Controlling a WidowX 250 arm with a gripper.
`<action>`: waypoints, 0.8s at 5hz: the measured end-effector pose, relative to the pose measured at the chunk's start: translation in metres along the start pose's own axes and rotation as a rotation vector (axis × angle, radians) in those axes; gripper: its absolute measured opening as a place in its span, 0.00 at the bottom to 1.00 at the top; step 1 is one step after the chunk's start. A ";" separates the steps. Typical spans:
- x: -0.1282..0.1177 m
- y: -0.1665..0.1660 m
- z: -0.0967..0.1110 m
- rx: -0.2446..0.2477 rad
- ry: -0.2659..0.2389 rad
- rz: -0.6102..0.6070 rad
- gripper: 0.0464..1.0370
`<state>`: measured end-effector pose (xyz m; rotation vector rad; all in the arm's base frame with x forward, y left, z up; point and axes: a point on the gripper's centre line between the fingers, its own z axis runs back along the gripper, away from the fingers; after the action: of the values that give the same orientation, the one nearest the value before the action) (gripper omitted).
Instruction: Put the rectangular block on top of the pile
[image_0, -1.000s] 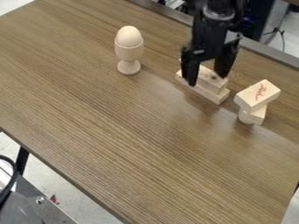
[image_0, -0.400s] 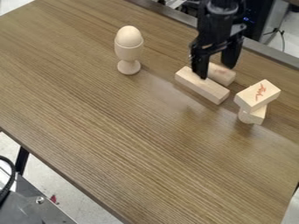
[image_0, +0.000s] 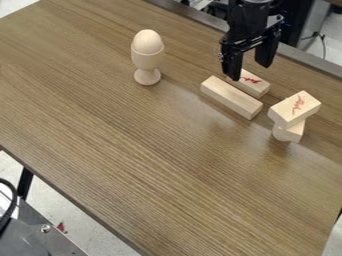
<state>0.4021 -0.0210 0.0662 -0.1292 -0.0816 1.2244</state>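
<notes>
We saw the black two-finger gripper (image_0: 250, 71), fingers spread and empty, near the pale wooden rectangular block with red marks (image_0: 255, 87). We had it on the brown wood-grain table (image_0: 153, 165), beside a plain pale wooden block (image_0: 230, 98), near the pale wooden pile (image_0: 294, 111).

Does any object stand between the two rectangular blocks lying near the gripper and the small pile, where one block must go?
Nothing visible stands between the two blocks and the pile. The wooden egg cup is on the blocks' other side, away from that path.
</notes>
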 end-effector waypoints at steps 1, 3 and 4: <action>0.000 0.003 -0.013 0.028 0.013 0.007 0.96; 0.000 -0.009 -0.026 0.025 0.004 -0.047 0.96; 0.002 -0.015 -0.024 0.015 0.000 -0.054 0.96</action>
<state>0.4200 -0.0257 0.0445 -0.1128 -0.0753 1.1713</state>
